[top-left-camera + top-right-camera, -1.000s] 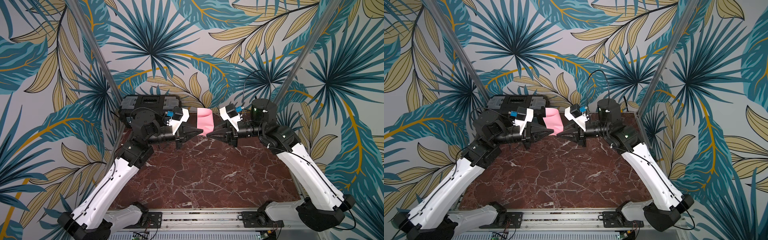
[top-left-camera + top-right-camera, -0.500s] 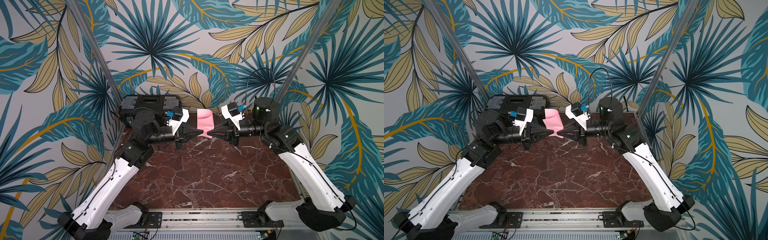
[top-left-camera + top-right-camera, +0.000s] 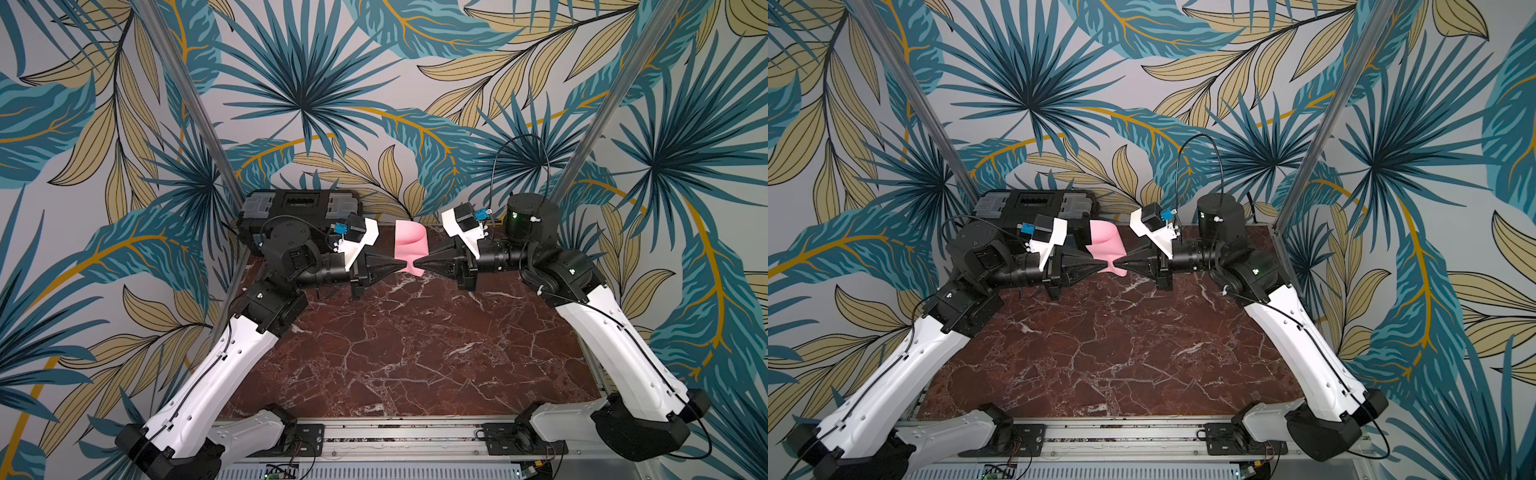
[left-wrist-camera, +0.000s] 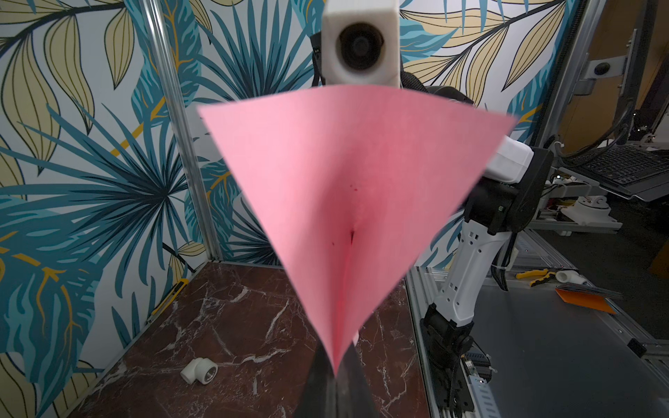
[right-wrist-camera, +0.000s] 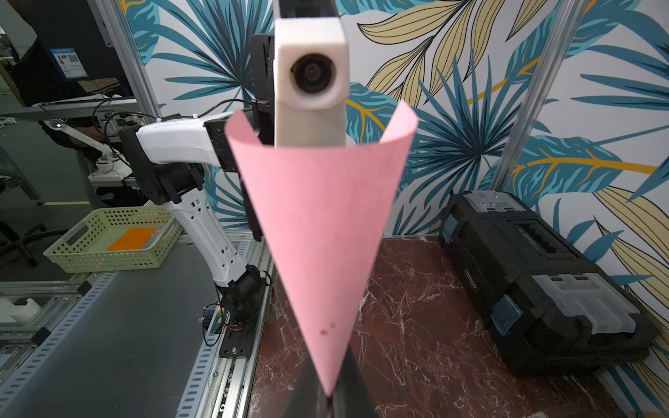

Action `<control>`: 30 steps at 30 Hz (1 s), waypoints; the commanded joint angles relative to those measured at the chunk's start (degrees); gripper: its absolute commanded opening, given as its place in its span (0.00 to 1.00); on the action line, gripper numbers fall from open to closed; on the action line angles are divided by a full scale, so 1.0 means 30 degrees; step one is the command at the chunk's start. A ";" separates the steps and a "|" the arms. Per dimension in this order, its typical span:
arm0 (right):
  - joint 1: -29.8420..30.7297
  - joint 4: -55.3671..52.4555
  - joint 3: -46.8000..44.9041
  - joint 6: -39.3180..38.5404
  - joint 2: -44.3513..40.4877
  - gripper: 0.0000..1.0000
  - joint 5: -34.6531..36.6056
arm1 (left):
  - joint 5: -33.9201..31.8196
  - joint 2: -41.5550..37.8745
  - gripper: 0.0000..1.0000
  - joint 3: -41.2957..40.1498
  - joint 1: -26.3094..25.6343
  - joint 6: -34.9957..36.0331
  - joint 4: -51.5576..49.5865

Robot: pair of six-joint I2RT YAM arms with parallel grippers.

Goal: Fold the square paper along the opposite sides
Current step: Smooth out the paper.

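Both arms extend level, tips facing, just below frame centre. The left gripper [image 3: 399,264] and the right gripper [image 3: 422,264] each clamp tight on the curled square paper [image 3: 409,241].

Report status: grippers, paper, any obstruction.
Left gripper shut on paper, right gripper shut on it too, tips nearly meeting. Paper in the air, curled, not folded flat. Toolbox at back, pipe elbow on table, neither in the way.

You see a plain light-pink square paper [image 3: 409,243], a black toolbox [image 3: 303,201], a dark red, white-veined marble table [image 3: 395,353], and walls [image 3: 374,62] patterned with teal and gold leaves.
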 commanded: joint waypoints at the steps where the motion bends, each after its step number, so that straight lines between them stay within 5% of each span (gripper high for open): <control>1: 0.0035 -0.0084 0.0260 0.0141 0.0170 0.04 -0.0419 | 0.0068 -0.0247 0.00 -0.0310 0.0104 0.0280 0.0207; 6: 0.0046 -0.0069 0.0231 0.0164 0.0230 0.02 -0.0456 | 0.0131 -0.0277 0.02 -0.0168 0.0112 0.0445 0.0061; 14: 0.0053 -0.0077 -0.0047 0.0178 0.0083 0.02 -0.0419 | 0.0390 -0.0443 0.44 0.0466 0.0127 0.0945 -0.0699; 17: 0.0067 -0.0084 -0.0165 0.0141 0.0023 0.01 -0.0413 | 0.0419 -0.0452 0.53 0.0579 0.0154 0.0950 -0.0618; 30: 0.0057 -0.0055 -0.0239 0.0288 -0.0012 0.03 -0.1063 | 0.1355 0.1125 0.54 0.1605 0.0185 -0.0493 0.1032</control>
